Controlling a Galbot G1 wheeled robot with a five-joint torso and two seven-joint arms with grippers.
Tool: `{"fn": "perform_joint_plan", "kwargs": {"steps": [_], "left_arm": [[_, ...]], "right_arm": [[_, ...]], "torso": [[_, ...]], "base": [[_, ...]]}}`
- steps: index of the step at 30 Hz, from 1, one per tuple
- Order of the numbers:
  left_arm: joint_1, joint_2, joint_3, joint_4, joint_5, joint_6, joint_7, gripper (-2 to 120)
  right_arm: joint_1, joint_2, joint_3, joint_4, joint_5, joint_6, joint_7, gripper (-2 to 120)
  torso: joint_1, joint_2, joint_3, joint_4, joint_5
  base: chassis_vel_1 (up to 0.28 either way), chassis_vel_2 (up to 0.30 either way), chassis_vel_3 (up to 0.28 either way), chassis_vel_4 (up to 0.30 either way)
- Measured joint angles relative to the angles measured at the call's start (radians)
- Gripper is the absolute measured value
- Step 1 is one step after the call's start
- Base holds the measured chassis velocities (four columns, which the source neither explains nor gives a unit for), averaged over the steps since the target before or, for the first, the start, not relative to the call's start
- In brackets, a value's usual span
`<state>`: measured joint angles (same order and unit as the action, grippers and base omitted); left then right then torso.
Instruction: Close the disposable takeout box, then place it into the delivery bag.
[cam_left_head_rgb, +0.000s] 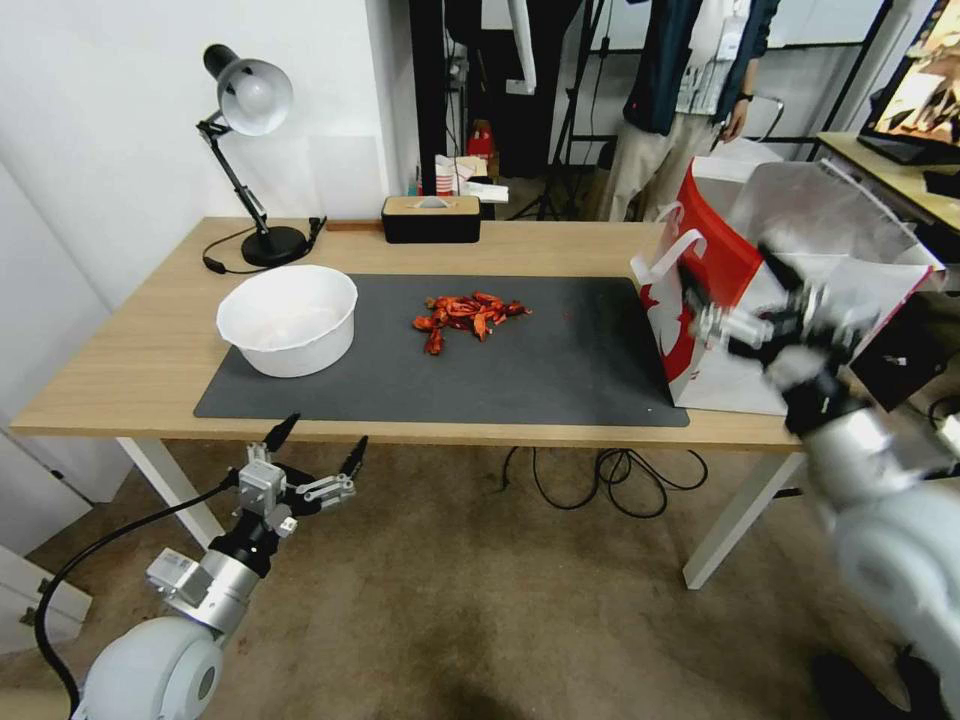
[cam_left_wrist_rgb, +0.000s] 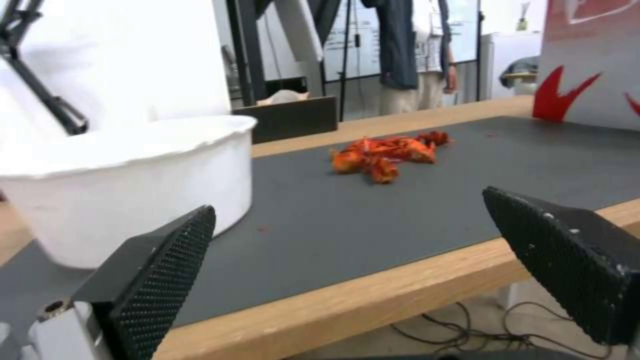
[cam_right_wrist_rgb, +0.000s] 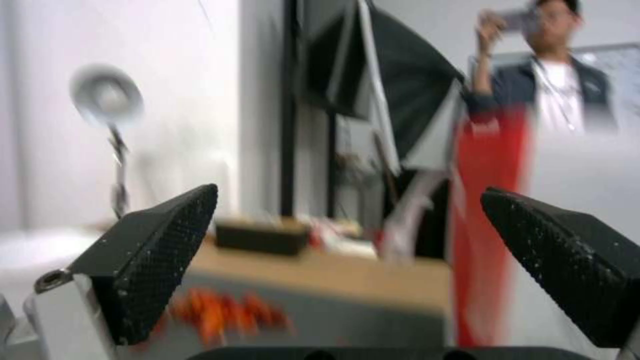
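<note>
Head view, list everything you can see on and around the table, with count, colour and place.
delivery bag: one, red and white, standing open on the table's right end
bowl: one, white, left on the mat
red food pieces: one pile, mid mat
mat: one, dark grey, on the table
table: one, light wood
desk lamp: one, black, back left
tissue box: one, black, back centre
left claw: open, below the table's front edge
right claw: open, at the bag
</note>
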<state>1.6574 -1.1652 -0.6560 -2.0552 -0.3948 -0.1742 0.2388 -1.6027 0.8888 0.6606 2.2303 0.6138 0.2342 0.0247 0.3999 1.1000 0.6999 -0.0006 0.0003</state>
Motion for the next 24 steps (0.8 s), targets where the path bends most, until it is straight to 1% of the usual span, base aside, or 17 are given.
{"fn": "perform_joint_plan", "kwargs": {"steps": [1, 2, 3, 4, 6, 8, 9, 11, 13, 15, 19, 21, 24], "left_arm": [[0.008, -0.003, -0.001, 0.004, 0.003, -0.007, -0.013, 100], [0.008, -0.003, -0.001, 0.004, 0.003, -0.007, -0.013, 100], [0.013, -0.005, -0.003, 0.007, 0.009, -0.012, -0.023, 100], [0.018, -0.01, -0.006, 0.008, 0.018, -0.016, -0.043, 100], [0.019, -0.012, -0.006, 0.008, 0.021, -0.016, -0.049, 100], [0.017, -0.018, -0.002, 0.013, 0.044, -0.018, -0.093, 100], [0.017, -0.018, -0.002, 0.013, 0.044, -0.018, -0.093, 100], [0.015, -0.022, 0.011, 0.022, 0.061, -0.013, -0.12, 100], [0.016, -0.023, 0.013, 0.023, 0.063, -0.011, -0.123, 100], [0.023, -0.028, 0.023, 0.035, 0.079, -0.004, -0.136, 100], [0.029, -0.029, 0.024, 0.053, 0.088, -0.002, -0.136, 100], [0.039, -0.028, 0.024, 0.067, 0.088, -0.005, -0.135, 100], [0.049, -0.026, 0.021, 0.068, 0.084, -0.014, -0.132, 100]], "right_arm": [[-0.043, 0.037, 0.001, -0.015, -0.047, 0.019, 0.001, 100], [-0.043, 0.037, 0.001, -0.015, -0.047, 0.019, 0.001, 100], [-0.068, 0.061, 0.001, -0.023, -0.077, 0.028, 0.007, 100], [-0.102, 0.099, -0.001, -0.034, -0.127, 0.039, 0.026, 100], [-0.109, 0.107, -0.002, -0.036, -0.139, 0.041, 0.031, 100], [-0.145, 0.152, -0.017, -0.05, -0.185, 0.045, 0.067, 100], [-0.145, 0.152, -0.017, -0.05, -0.185, 0.045, 0.067, 100], [-0.163, 0.183, -0.033, -0.055, -0.195, 0.033, 0.098, 100], [-0.164, 0.186, -0.035, -0.055, -0.196, 0.031, 0.102, 100], [-0.164, 0.207, -0.047, -0.063, -0.212, 0.016, 0.13, 100], [-0.159, 0.217, -0.059, -0.072, -0.212, 0.0, 0.15, 100], [-0.149, 0.225, -0.073, -0.08, -0.191, -0.017, 0.166, 100], [-0.144, 0.232, -0.086, -0.091, -0.187, -0.021, 0.168, 100]], "torso": [[0.0, 0.0, 0.0, 0.0, -0.0003], [0.0, 0.0, 0.0, 0.0, -0.0003], [0.0, 0.0, 0.0, 0.0004, -0.0005], [0.0, 0.0, 0.0, 0.0007, -0.0006], [0.0, 0.0, 0.0, 0.0008, -0.0006], [0.0, 0.0, 0.0, 0.0008, -0.0007], [0.0, 0.0, 0.0, 0.0008, -0.0007], [0.0, 0.0, 0.0, 0.0005, -0.0005], [0.0, 0.0, 0.0, 0.0005, -0.0006], [0.0, 0.0, 0.0, 0.0008, -0.0003], [0.0, 0.0, 0.0, 0.0006, -0.0004], [0.0, 0.0, 0.0, 0.0007, -0.0006], [0.0, 0.0, 0.0, 0.0008, -0.0004]], "base": [[0.0, 0.0, 0.0, 0.0], [0.0, 0.0, 0.0, 0.0], [0.0, 0.0, 0.0, 0.0], [0.0, 0.0, 0.0, 0.0], [0.0, 0.0, 0.0, 0.0], [0.0, 0.0, 0.0, 0.0], [0.0, 0.0, 0.0, 0.0], [0.0, 0.0, 0.0, 0.0], [0.0, 0.0, 0.0, 0.0], [0.0, 0.0, 0.0, 0.0], [0.0, 0.0, 0.0, 0.0], [0.0, 0.0, 0.0, 0.0], [0.0, 0.0, 0.0, 0.0]]}}
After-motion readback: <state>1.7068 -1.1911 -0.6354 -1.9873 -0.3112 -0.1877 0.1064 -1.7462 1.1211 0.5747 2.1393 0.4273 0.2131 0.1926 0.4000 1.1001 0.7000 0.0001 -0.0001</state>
